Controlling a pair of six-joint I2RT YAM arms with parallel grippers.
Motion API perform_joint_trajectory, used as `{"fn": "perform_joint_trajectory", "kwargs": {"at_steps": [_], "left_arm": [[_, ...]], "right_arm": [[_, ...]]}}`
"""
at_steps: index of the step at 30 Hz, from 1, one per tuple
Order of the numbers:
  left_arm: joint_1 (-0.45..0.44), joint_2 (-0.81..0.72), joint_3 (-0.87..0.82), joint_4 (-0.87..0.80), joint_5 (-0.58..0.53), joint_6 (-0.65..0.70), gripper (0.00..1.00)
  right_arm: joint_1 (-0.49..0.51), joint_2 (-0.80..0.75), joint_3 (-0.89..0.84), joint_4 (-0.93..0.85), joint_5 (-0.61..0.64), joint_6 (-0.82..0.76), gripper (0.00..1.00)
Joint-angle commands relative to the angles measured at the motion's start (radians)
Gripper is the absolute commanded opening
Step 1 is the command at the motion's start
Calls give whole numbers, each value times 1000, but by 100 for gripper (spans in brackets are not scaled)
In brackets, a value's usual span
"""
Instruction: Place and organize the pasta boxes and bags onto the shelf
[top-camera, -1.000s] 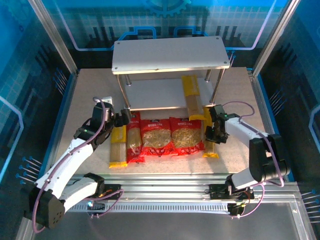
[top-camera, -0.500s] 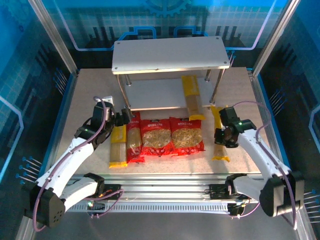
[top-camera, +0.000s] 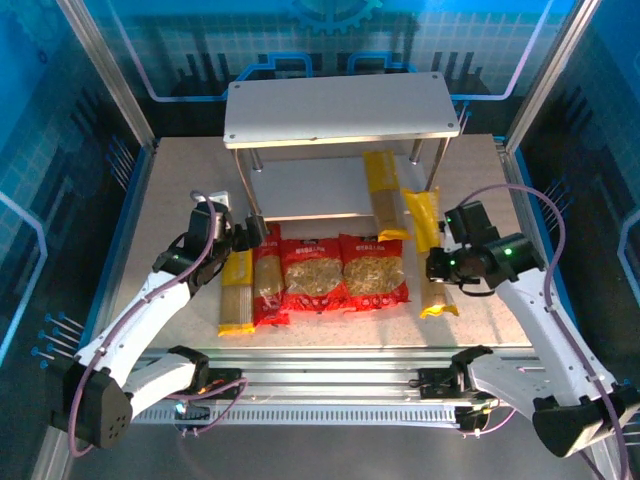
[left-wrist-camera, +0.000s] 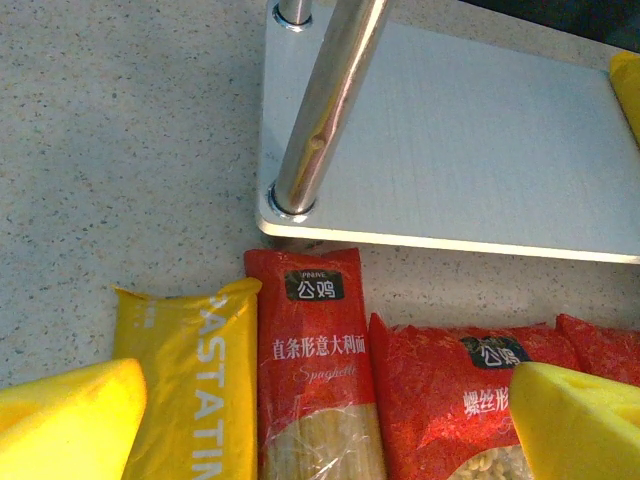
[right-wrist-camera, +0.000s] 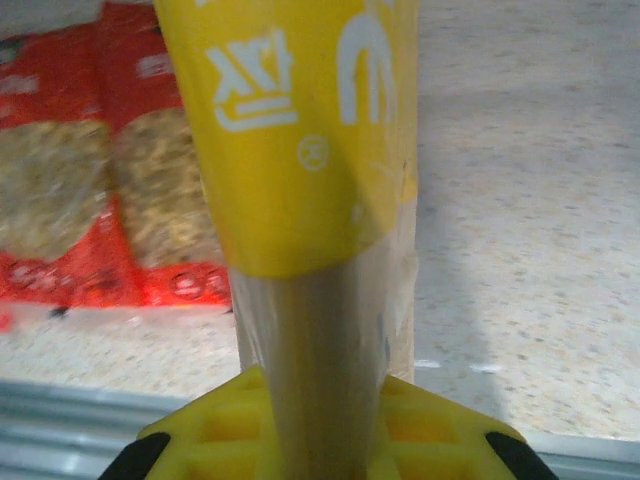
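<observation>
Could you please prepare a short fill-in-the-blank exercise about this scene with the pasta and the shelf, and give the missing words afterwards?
1. The right gripper is shut on a ___ spaghetti pack.
2. The left gripper hovers with its jaws ___.
3. Beside the red spaghetti pack lie ___ red bags.
4. Another narrow pack lies partly on the ___ board of the shelf.
Missing words: yellow; open; two; lower.

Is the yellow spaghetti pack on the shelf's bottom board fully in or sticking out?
Sticking out: the pack overhangs the front edge of the lower board.
</observation>
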Motion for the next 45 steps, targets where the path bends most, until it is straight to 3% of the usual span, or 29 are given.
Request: {"fn": "perform_joint_trajectory", "kwargs": {"at_steps": [1,13,23,34,45], "left_arm": [[7,8,35,20,26,-14,94],[7,-20,34,-1,25,-21,94],[7,-51,31,-41,6,-13,94],[7,-60,30,-60,-1,-11,95],[7,-80,19,-73,-10,-14,94]], "right_arm": [[75,64,71,149,-95,20,0],[122,474,244,530,-23,-4,0],[111,811,504,601,35,-19,0],[110,932,521,706,107,-17,0],[123,943,467,835,209,-33,0]]}}
